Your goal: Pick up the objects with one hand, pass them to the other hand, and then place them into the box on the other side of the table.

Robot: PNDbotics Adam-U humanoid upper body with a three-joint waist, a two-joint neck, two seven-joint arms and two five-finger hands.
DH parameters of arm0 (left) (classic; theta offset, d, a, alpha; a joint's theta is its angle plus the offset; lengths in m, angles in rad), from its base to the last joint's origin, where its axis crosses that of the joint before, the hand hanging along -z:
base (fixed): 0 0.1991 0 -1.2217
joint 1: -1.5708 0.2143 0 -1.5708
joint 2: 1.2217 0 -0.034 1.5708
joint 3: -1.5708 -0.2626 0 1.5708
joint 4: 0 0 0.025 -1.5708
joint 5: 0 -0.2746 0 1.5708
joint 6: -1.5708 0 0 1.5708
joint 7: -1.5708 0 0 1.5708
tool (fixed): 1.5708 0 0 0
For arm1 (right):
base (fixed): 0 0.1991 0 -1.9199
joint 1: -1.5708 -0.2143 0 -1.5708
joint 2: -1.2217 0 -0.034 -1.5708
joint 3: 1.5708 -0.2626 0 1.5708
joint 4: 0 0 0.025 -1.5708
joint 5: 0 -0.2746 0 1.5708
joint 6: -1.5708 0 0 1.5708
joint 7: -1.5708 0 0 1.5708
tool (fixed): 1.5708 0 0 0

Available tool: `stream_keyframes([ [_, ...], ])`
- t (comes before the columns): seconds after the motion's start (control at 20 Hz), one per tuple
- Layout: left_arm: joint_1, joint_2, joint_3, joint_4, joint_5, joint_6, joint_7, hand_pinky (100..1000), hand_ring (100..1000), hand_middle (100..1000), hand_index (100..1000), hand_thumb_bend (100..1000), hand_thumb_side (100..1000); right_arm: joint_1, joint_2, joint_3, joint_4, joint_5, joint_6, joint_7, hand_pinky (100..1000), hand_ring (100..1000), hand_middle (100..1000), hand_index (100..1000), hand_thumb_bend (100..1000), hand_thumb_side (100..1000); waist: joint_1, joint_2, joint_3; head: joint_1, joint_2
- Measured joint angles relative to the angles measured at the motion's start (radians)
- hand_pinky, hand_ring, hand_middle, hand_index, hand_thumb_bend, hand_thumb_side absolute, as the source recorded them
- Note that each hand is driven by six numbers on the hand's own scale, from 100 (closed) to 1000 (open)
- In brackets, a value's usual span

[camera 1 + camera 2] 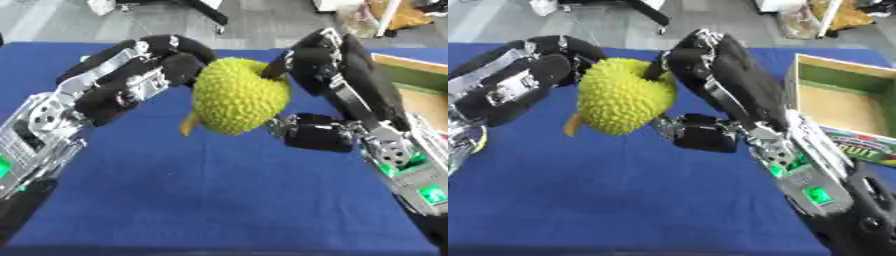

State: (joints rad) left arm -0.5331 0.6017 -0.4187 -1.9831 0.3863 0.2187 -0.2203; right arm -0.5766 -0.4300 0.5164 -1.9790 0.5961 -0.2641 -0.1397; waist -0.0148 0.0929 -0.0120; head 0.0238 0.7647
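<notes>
The spiky yellow fruit (238,97) hangs above the blue table (219,200), between both hands: left hand (149,75) fingers curl against its side, right hand (710,75) fingers and thumb wrap it. If the left hand lets go before the right fingers close fully, the fruit may slip and miss the box (846,95) beyond the right fingers.

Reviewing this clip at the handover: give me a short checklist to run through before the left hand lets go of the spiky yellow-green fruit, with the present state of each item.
1. Right hand curled on the spiky fruit: ok, fingers over the top, thumb at its lower side.
2. Left hand in contact with the fruit: ok, it touches the fruit's upper left.
3. Fruit lifted off the blue table: ok, it hangs between the hands.
4. Box on the robot's right open and reachable: ok, open top, inside looks bare.
5. Right hand's grip enough to carry alone: cannot tell.
6. Path from fruit to box free: ok, nothing shows in between.
</notes>
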Motion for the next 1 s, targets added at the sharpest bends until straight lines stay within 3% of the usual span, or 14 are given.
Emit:
stream_keyframes([
  [0.2, 0.047, 0.000, 0.052, 0.000, -0.039, -0.034, 0.036, 785, 786, 790, 822, 441, 693, 0.028, -0.036, -0.024, 0.000, -0.033, 0.014, -0.023, 100, 100, 100, 331, 134, 100, 0.000, 0.000, 0.009, -0.019, 0.000],
  [0.65, 0.144, -0.001, 0.243, 0.000, -0.081, -0.107, 0.164, 775, 773, 775, 807, 413, 666, 0.117, -0.159, -0.130, 0.000, -0.130, 0.064, -0.108, 100, 100, 100, 331, 108, 100, 0.000, 0.000, 0.006, -0.053, 0.000],
  [1.0, 0.187, -0.016, 0.267, 0.000, -0.079, -0.139, 0.269, 762, 751, 749, 787, 397, 667, 0.162, -0.217, -0.195, 0.000, -0.176, 0.103, -0.166, 100, 100, 100, 333, 100, 100, -0.002, 0.000, 0.001, -0.091, 0.000],
])
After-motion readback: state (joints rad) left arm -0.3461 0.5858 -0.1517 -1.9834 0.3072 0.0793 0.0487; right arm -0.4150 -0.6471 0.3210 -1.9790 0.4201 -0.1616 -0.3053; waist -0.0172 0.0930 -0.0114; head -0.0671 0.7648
